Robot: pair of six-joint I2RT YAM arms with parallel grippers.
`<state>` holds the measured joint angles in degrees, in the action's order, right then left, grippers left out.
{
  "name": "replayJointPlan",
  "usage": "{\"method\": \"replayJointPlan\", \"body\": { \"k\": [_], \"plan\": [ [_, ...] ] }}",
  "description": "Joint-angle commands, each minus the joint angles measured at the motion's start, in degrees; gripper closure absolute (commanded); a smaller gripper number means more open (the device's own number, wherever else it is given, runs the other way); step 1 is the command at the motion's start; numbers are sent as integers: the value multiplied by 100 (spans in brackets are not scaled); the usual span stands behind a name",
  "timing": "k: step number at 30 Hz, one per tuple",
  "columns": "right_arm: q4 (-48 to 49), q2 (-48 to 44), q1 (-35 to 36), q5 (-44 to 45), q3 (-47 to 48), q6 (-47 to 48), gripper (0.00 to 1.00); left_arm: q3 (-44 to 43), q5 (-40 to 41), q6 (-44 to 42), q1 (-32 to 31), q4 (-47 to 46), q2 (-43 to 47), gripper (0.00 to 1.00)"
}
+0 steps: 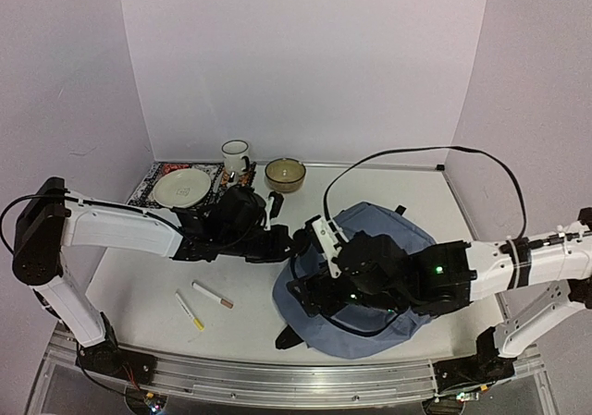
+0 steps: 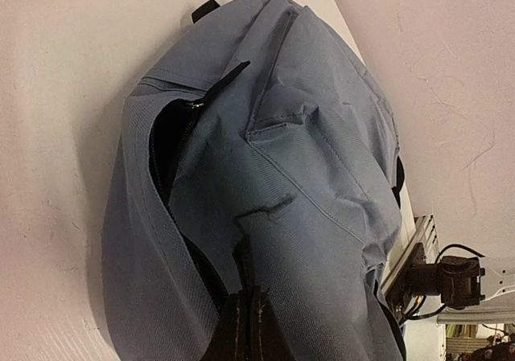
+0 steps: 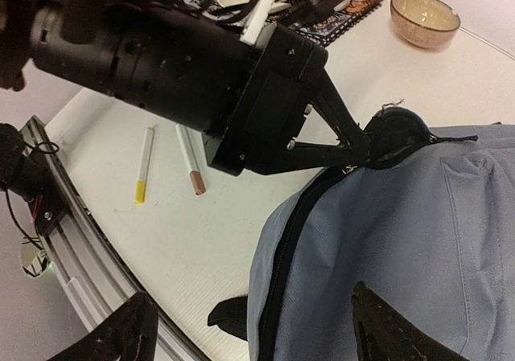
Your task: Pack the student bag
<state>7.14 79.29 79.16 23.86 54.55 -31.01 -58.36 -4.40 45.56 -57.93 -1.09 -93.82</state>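
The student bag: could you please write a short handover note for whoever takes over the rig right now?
Left pincer: shut on the student bag at its edge, by the zipper.
Right pincer: open above the bag, holding nothing.
The bag lies on the table with its zipper partly open. The inside is too dark to see.
Done: the bag is gripped at its opening.
Left: the yellow-capped pen and the brown-tipped pen lie on the table to the bag's left, unpacked. Probably widen the opening, load them, then close the bag.
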Motion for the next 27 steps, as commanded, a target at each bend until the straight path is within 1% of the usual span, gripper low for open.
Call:
{"method": "replayJointPlan", "body": {
  "k": [1, 4, 7, 8, 10, 12, 13, 15, 16, 21, 27],
  "plan": [
    [-310, 664, -14, 329, 594, -272, 18, 33, -140, 175, -102, -384, 371, 100],
    [-425, 1124, -14, 400, 810, -309, 23, 53, -155, 195, -130, -398, 378, 100],
    [-538, 1374, -15, 595, 862, -436, 32, 52, -185, 213, -135, -434, 384, 100],
    [-567, 1435, -15, 651, 857, -478, 36, 46, -186, 209, -138, -449, 390, 100],
    [-646, 1520, -15, 704, 843, -509, 50, 33, -171, 184, -139, -453, 404, 100],
    [-716, 1523, -14, 730, 801, -566, 66, 7, -134, 137, -138, -441, 406, 100],
    [-833, 1480, -14, 709, 762, -571, 80, -9, -82, 100, -137, -438, 408, 100],
    [-887, 1338, -11, 650, 645, -545, 98, -66, 35, 4, -133, -414, 384, 100],
    [-890, 1241, -7, 578, 577, -487, 100, -117, 119, -66, -127, -357, 356, 100],
    [-802, 691, 7, 9, 190, 99, 100, -581, 679, -453, 44, 188, 121, 100],
    [-335, -39, 22, -742, -433, 688, 100, -1145, 904, -888, 545, 547, -343, 100]
  ]
}}
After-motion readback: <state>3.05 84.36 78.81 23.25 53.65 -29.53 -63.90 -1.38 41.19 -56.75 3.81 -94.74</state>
